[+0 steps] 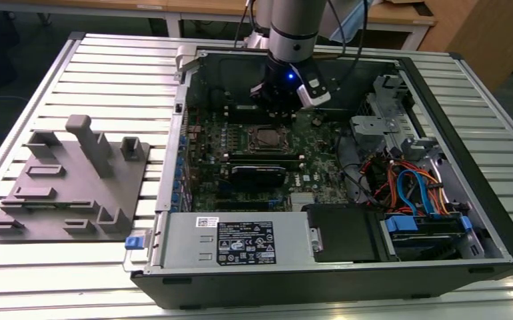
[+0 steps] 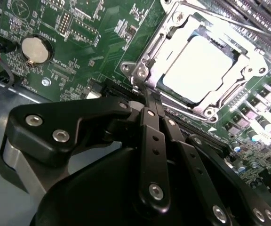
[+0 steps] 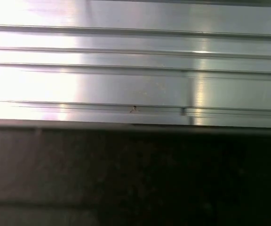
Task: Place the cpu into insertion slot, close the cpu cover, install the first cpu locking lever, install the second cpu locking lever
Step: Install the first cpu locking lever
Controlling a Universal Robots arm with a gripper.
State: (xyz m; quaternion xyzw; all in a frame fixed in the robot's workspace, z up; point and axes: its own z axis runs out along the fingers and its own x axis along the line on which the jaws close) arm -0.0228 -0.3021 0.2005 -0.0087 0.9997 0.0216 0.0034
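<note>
In the second wrist view the cpu [image 2: 199, 66] lies flat in the insertion slot [image 2: 206, 110], its pale metal top showing through the window of the cpu cover [image 2: 246, 70]. The cover lies down over it. My gripper [image 2: 142, 87] is shut with nothing visible between its black fingers [image 2: 150, 122], and its tips are at the socket's near corner, beside a thin metal lever [image 2: 150, 49] along the socket edge. In the exterior view the gripper [image 1: 279, 107] hangs just behind the insertion slot [image 1: 264, 138] on the green board.
The open computer case [image 1: 470, 260] lies on a slatted aluminium table [image 1: 114, 60]. A grey power supply [image 1: 238, 243], cable bundles [image 1: 408, 187] and a drive cage [image 1: 376, 123] crowd the case. A grey fixture plate [image 1: 70, 187] sits at the exterior view's left. A coin cell [image 2: 34, 49] is on the board.
</note>
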